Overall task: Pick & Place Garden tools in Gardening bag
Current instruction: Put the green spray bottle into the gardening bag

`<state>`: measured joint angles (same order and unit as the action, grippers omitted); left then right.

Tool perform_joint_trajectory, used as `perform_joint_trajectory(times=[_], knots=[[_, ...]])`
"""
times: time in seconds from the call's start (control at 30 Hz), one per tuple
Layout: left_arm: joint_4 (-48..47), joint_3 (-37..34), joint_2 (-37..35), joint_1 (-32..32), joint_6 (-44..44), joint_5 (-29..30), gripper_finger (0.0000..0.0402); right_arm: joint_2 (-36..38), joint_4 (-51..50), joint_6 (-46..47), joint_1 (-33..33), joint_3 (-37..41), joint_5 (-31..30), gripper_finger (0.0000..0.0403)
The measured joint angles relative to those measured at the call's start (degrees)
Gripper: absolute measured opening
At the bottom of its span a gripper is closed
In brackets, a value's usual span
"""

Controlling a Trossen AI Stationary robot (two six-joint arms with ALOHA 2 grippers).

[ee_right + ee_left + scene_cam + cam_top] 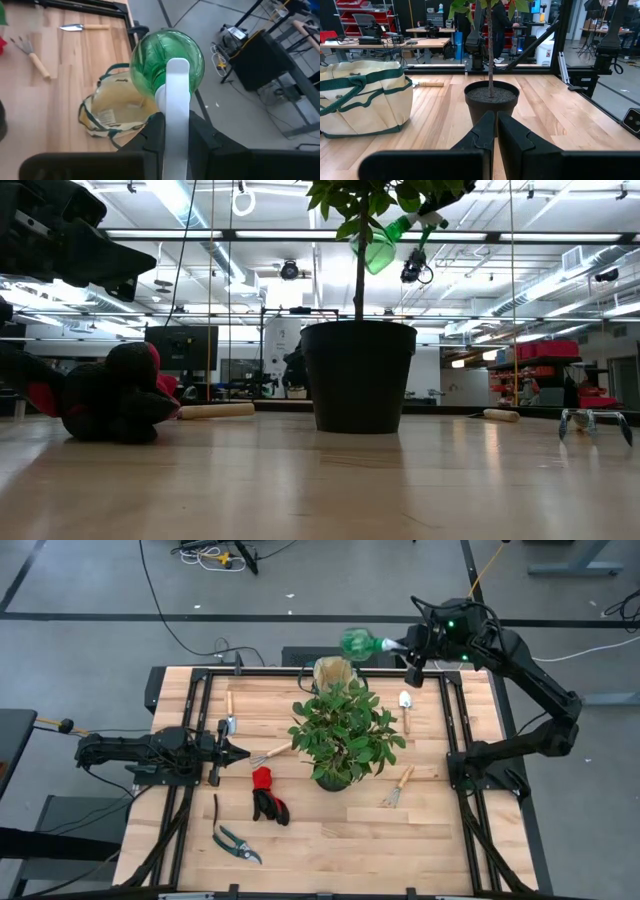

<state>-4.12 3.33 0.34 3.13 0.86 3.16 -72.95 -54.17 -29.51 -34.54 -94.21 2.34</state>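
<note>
My right gripper is shut on the green spray bottle, high over the table's far edge, just past the tan gardening bag. The bag stands on its base behind the potted plant. My left gripper is shut and empty at the table's left, its tips close to a hand rake. On the table lie two trowels, a second rake, red-and-black gloves and shears. My right gripper pinches the bottle's white spray head between its two fingers. The fingers come slanting down from the table's right. The green body sticks out beyond the fingertips, lifted clear, with the bag's open top below it.
The plant's foliage spreads wide over the table's middle, right in front of the bag; its dark pot stands straight ahead of my left gripper. Black frame rails run along the table's left and right sides. Bare wood lies along the near edge.
</note>
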Motion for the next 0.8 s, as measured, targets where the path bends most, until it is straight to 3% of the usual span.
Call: perform_joint_trajectory(times=[0.37, 0.53, 0.8], knots=[[0.0, 0.0, 0.0, 0.0, -0.1, 0.0, 0.0023, 0.0, 0.0, 3.8, 0.0, 0.0, 3.2, 0.0057], [1.4, 0.0, 0.0, 0.0, 0.1, 3.4, 0.0023, 0.0, 0.1, 5.2, 0.0, 0.0, 3.3, 0.0057], [10.1, 0.0, 0.0, 0.0, 9.9, 5.1, 0.0023, 0.0, -0.3, 9.0, 0.0, 0.0, 4.7, 0.0057]])
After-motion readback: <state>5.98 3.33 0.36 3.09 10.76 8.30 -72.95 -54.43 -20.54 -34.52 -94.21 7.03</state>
